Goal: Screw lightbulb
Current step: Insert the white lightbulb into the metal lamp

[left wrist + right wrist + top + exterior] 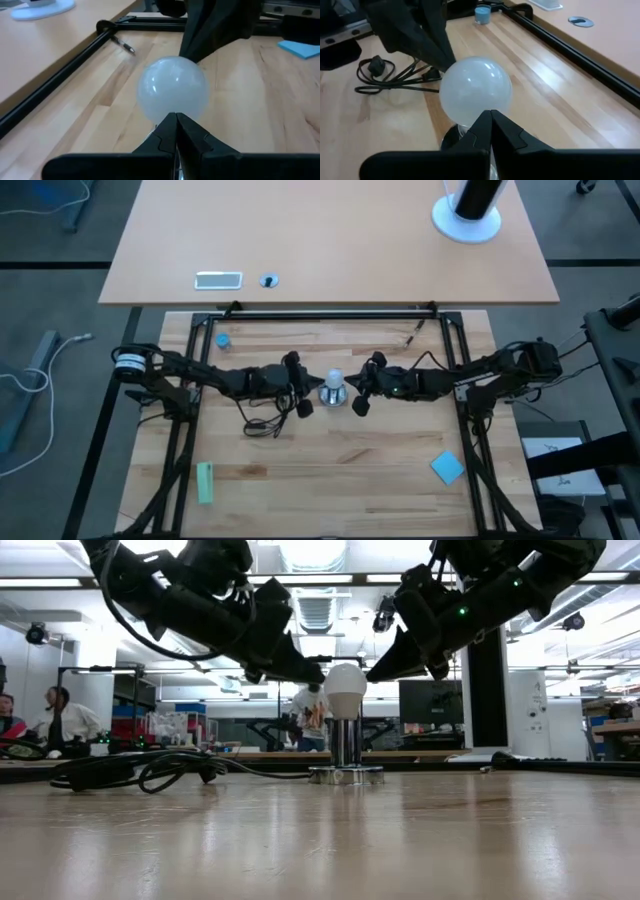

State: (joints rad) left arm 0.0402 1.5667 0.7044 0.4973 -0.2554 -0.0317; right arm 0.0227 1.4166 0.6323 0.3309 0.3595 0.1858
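Note:
The whitish lightbulb (334,379) stands upright with its base in the shiny silver socket (345,745) at the table's middle. The socket stands on its round foot (345,775). My left gripper (316,676) comes from the table's left and is shut, its tips at the left side of the bulb's head (345,688). My right gripper (374,674) comes from the right and is shut, its tips at the head's right side. Both also show in the high view, the left gripper (316,388) and the right gripper (352,390) on either side of the bulb. My left gripper's shut fingertips (176,121) meet the left side of the bulb's rounded head (167,107), slanting down from the table's left. The bulb stands upright in the socket. My right gripper's shut fingertips (490,119) meet the right side of the head (477,102), slanting down from the table's right.
The socket's black cord (262,425) lies coiled to the left of the socket. A green block (204,482) lies near left, a blue block (448,467) near right, a blue cap (222,339) far left. Black frame rails (330,315) border the board. People (65,725) stand in the room behind.

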